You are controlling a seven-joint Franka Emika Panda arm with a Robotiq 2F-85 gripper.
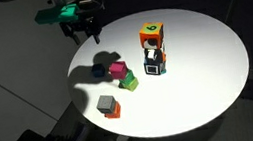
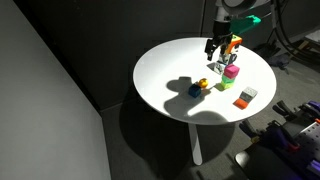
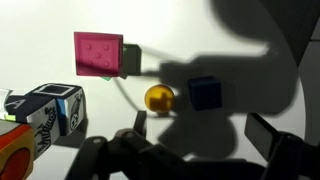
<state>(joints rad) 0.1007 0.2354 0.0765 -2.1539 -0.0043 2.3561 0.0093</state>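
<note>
The round white table [image 1: 204, 84] carried the magenta plastic cube [image 1: 119, 72], the reference for all positions below. The black Robotiq gripper [image 1: 87, 28] hung in the air above the table, well apart from the magenta cube. Its fingers stood wide apart and held nothing. The upright stack of orange, red and black-and-white blocks [image 1: 152, 48] stood near the magenta cube. The grey block [image 1: 105, 103] lay near the magenta cube, on the side away from the gripper. In the wrist view, the dark blue cube [image 3: 204, 93] lay near the magenta cube. The small yellow ball [image 3: 158, 97] lay between them, just beside the dark blue cube.
</note>
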